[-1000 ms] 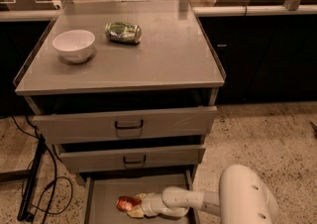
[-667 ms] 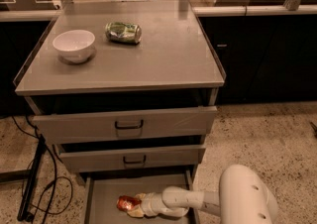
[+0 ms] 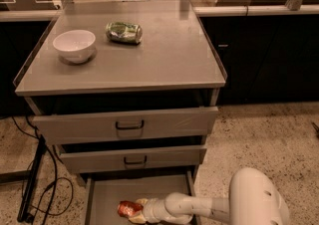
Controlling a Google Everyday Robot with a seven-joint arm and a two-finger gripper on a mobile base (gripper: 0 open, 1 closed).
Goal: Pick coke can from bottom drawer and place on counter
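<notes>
the coke can [image 3: 126, 208] lies on its side on the floor of the bottom drawer [image 3: 107, 194], which is pulled out, near the lower edge of the view. the gripper [image 3: 139, 210] is down inside that drawer, reaching in from the right, and its pale tip meets the right end of the can. that end is covered by the tip, while the red left part of the can sticks out clear of it. whether the jaws are apart around the can or clamped on it cannot be told. the white arm [image 3: 199, 208] runs low from a rounded white housing at the lower right to the gripper. above, the middle drawer [image 3: 132, 158] and the top drawer [image 3: 127, 124] stand slightly open. on the desk [image 3: 169, 55] a white bowl [image 3: 74, 46] sits at the left, and a green can [image 3: 124, 32] lies on its side just to the right of it and further back.
</notes>
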